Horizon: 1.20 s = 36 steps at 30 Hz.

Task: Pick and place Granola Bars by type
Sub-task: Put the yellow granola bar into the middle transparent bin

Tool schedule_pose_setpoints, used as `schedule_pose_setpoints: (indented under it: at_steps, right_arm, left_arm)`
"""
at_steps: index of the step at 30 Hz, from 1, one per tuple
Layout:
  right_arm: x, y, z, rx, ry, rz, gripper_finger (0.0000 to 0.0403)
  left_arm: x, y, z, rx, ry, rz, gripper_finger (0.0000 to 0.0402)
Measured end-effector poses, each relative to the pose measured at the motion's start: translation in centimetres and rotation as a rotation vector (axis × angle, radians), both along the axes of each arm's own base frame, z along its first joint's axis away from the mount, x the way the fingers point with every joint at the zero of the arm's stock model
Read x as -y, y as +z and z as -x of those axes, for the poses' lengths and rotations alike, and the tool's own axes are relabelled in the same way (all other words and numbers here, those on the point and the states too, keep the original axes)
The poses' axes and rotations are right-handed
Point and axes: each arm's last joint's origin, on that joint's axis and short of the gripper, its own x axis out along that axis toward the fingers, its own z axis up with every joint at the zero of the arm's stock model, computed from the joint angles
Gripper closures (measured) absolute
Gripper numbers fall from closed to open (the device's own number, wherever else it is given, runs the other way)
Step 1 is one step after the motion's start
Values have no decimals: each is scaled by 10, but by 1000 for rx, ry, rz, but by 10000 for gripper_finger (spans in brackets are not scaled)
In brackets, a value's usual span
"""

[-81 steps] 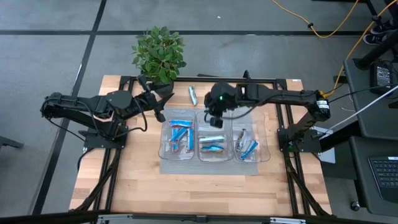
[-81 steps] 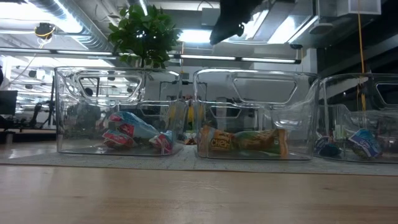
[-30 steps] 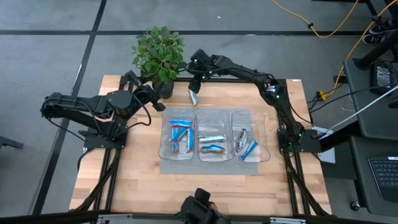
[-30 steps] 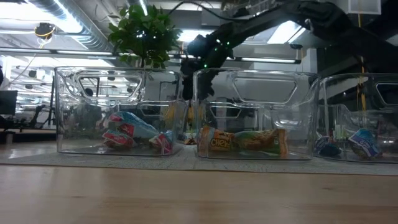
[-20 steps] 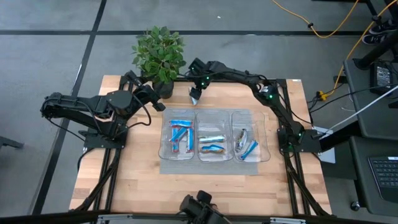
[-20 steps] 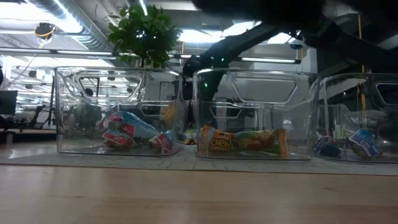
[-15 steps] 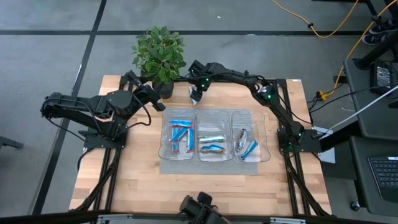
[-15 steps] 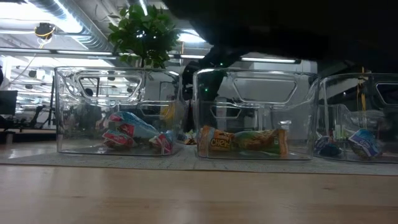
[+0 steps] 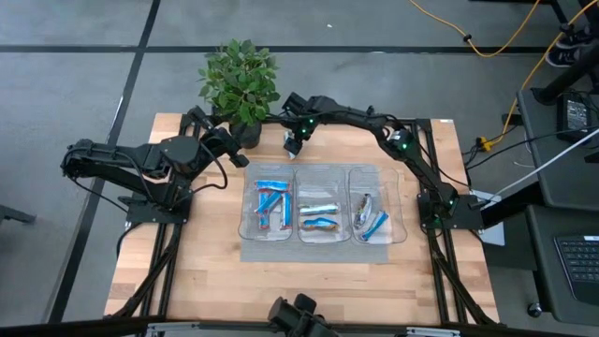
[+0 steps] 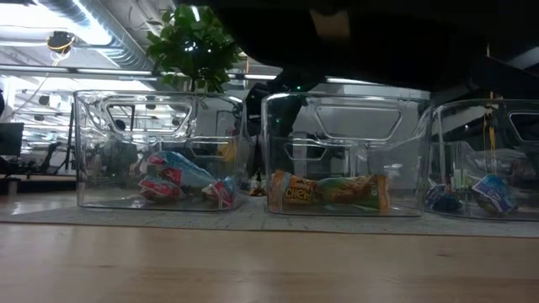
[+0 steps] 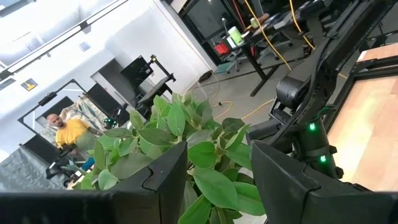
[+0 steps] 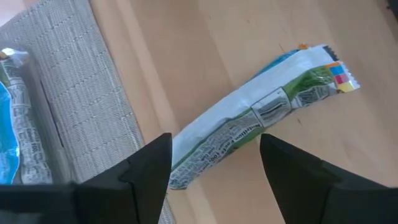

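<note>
One granola bar in a white, green and blue wrapper lies flat on the wood at the table's far side, beside the grey mat. My right gripper is low over it and open, one finger on either side of the bar's middle, clear of it. Other granola bars lie in three clear bins: blue-and-red ones in the left bin, brown-orange and green in the middle bin, blue in the right bin. My left gripper waits open by the plant, holding nothing.
A potted plant stands at the far edge, just left of the loose bar and close to both grippers. The bins sit side by side on the mat mid-table. Bare wood lies toward the near edge.
My right gripper has come down and a little toward the far edge, from above the middle bin onto the loose bar, and now stands over it. The bar has stayed where it was.
</note>
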Motion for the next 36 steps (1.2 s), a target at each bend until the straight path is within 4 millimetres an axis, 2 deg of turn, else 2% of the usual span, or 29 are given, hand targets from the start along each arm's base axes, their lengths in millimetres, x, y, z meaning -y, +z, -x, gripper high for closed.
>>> schedule_pose_setpoints:
  at_steps: [10,17,24,27,33,36]
  right_arm:
    - [0,0,-1,-18,-57,12,159]
    - [-4,-18,-2,-88,-61,8,159]
    - [-3,-19,-1,-87,-56,0,161]
    - [-3,-19,-1,-92,-57,5,180]
    - [1,-19,1,-95,-49,20,253]
    - [1,-19,1,-98,-36,34,263]
  left_arm:
    - [0,0,0,0,0,0,233]
    - [0,0,0,-7,0,-4,233]
    - [0,0,0,-16,1,-10,233]
    - [-1,0,0,-16,2,-10,233]
    - [-4,0,0,-17,15,-10,233]
    - [-5,0,0,-17,24,-10,233]
